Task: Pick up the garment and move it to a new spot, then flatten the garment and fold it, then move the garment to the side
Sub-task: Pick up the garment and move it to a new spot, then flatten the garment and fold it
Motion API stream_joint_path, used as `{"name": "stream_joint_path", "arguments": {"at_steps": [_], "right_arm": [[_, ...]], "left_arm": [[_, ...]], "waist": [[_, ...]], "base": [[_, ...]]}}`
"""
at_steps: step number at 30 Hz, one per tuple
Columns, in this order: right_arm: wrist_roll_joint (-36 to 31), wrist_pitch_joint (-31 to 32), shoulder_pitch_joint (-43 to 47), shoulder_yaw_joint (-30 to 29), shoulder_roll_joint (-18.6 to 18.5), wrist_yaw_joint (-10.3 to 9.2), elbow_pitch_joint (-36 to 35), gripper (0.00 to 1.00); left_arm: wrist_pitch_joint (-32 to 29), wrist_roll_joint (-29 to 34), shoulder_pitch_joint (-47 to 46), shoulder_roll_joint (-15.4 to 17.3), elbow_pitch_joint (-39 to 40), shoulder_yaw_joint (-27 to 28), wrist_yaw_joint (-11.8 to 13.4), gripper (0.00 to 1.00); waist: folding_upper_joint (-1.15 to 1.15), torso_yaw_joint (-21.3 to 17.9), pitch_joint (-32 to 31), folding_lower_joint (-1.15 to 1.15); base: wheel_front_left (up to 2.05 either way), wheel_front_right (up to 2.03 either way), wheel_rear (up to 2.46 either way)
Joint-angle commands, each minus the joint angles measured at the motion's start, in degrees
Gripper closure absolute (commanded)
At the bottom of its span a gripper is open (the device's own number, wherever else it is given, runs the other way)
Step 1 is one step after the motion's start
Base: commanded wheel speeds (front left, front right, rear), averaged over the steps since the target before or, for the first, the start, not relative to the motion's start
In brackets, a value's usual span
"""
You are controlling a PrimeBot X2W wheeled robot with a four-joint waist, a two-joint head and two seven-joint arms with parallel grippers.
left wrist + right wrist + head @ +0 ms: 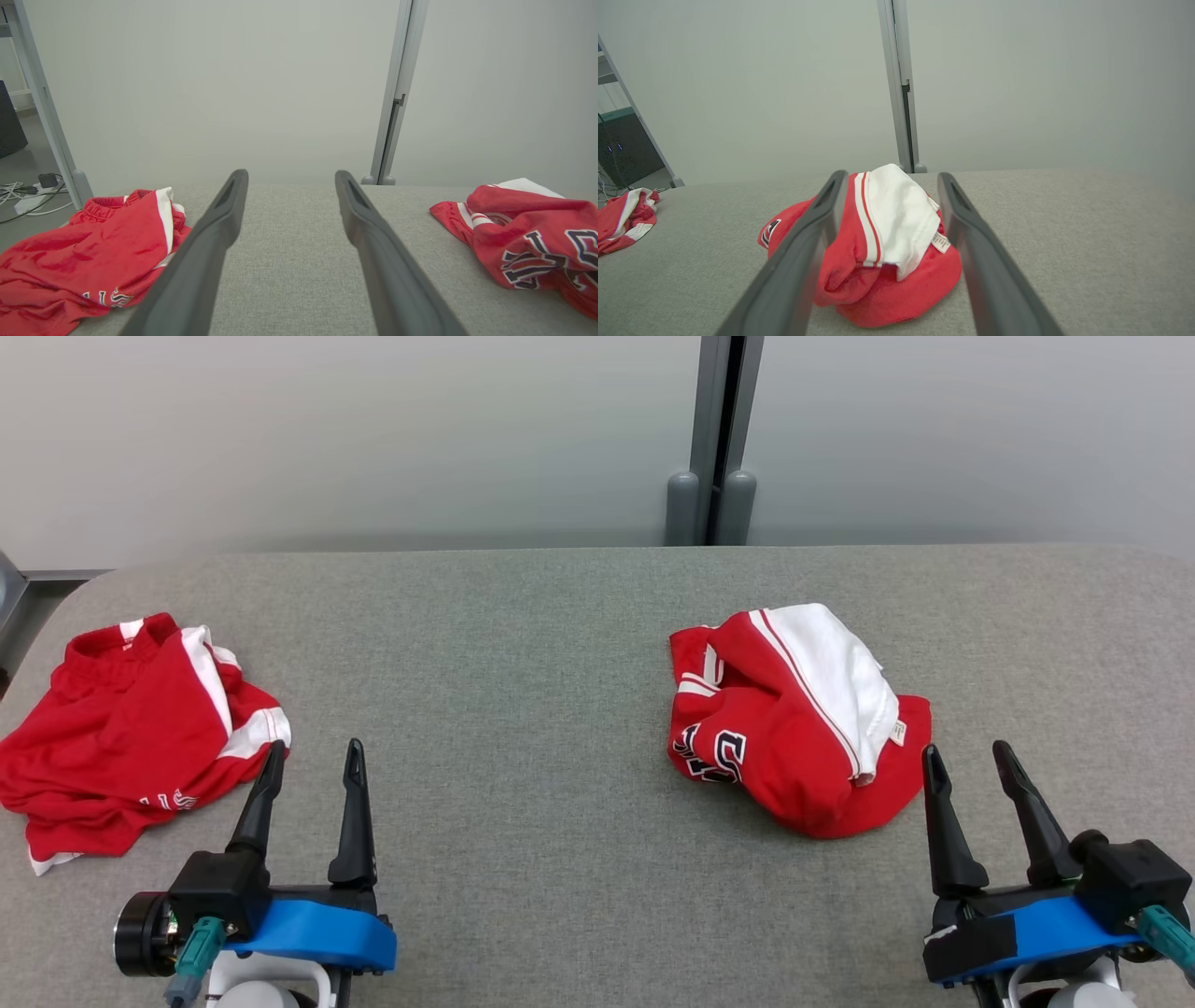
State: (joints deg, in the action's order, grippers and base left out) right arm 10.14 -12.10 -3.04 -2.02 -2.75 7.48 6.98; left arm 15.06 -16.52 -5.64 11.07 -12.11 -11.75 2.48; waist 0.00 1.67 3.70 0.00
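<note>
**Gripper state.** The left gripper (315,747) and right gripper (966,749) both have their jaws spread wide and hold nothing. Both hover low over the table (523,644), fingers pointing away from the robot.

**Target location.** Two red-and-white heaps lie on the table. The garment (794,719) judged to be the target is the crumpled heap with dark lettering and a white panel on top. It lies just ahead of the right gripper and slightly inboard of it. Its near hem is just beside the tip of that gripper's inner finger; the pictures do not settle whether they touch. In the right wrist view the garment (887,280) sits on the centreline of the right gripper (892,174), framed by the two fingers. From the left gripper (290,173) the garment (528,242) is well apart, far to its right.

**Second garment.** The second garment (131,728) lies ahead of and outboard of the left gripper, its near edge close to the outer finger. It appears in the left wrist view (84,261) at the lower left and in the right wrist view (626,219) at the far left.

**Governing relation.** The right arm is clearly the nearer. The heap has only a weak long axis, running from the right fingertips forward and inboard; the white panel follows it. A short forward, downward reach would likely bring the near hem between the jaws.
</note>
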Motion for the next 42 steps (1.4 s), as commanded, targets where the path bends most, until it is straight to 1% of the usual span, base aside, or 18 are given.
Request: {"name": "stream_joint_path", "arguments": {"at_steps": [1,9,13,20,24,27,32,38,42], "right_arm": [[0.2,0.2,0.7,0.0,-0.2,0.03,-0.1,0.0],[0.5,0.2,0.8,0.1,-0.2,0.04,0.3,0.0],[0.4,0.5,0.2,-0.8,-0.2,0.03,0.6,0.0],[-4.6,3.6,-7.8,-3.0,-0.3,0.03,0.3,0.0],[-6.4,7.3,-14.0,-3.1,-1.7,0.03,1.4,0.0],[-6.5,10.1,-18.3,-3.1,-3.2,0.03,4.1,0.0],[-6.9,12.9,-22.5,-4.0,-5.8,0.03,11.5,0.0],[-6.5,12.2,-24.9,-4.7,-7.8,0.03,22.6,0.0],[-6.4,10.7,-26.5,-4.6,-7.7,0.03,29.9,0.0]], "left_arm": [[0.2,0.4,0.2,0.2,-0.2,0.5,-0.3,0.0],[0.2,1.1,0.3,-0.3,-0.6,1.2,-0.9,0.0],[0.2,1.5,0.0,-0.7,-0.7,1.4,-1.2,0.0],[0.2,2.1,-1.9,-1.6,-0.9,1.3,-1.8,0.0],[0.2,2.6,-2.9,-2.2,-0.8,1.1,-2.1,0.0],[0.2,2.8,-3.7,-2.8,-1.1,1.1,-2.5,0.0],[0.2,3.0,-4.9,-3.8,-1.4,1.2,-3.0,0.0],[0.2,3.8,-6.7,-4.9,-2.0,1.1,-4.0,0.0],[0.2,4.2,-7.6,-5.3,-2.6,1.4,-4.2,0.0]], "waist": [[0.0,-0.1,0.0,0.0],[0.0,-0.4,0.0,0.0],[0.0,-0.1,0.2,0.0],[0.0,0.8,1.7,0.0],[0.0,1.6,3.1,0.0],[0.0,2.4,4.2,0.0],[0.0,3.9,6.2,0.0],[0.0,5.8,8.6,0.0],[0.0,6.5,9.7,0.0]], "base": [[0.0,0.0,0.0],[0.0,0.0,0.0],[0.0,0.0,0.0],[0.0,0.0,0.0],[0.0,0.0,0.0],[0.0,0.0,0.0],[0.0,0.0,0.0],[0.0,0.0,0.0],[0.0,0.0,0.0]]}}
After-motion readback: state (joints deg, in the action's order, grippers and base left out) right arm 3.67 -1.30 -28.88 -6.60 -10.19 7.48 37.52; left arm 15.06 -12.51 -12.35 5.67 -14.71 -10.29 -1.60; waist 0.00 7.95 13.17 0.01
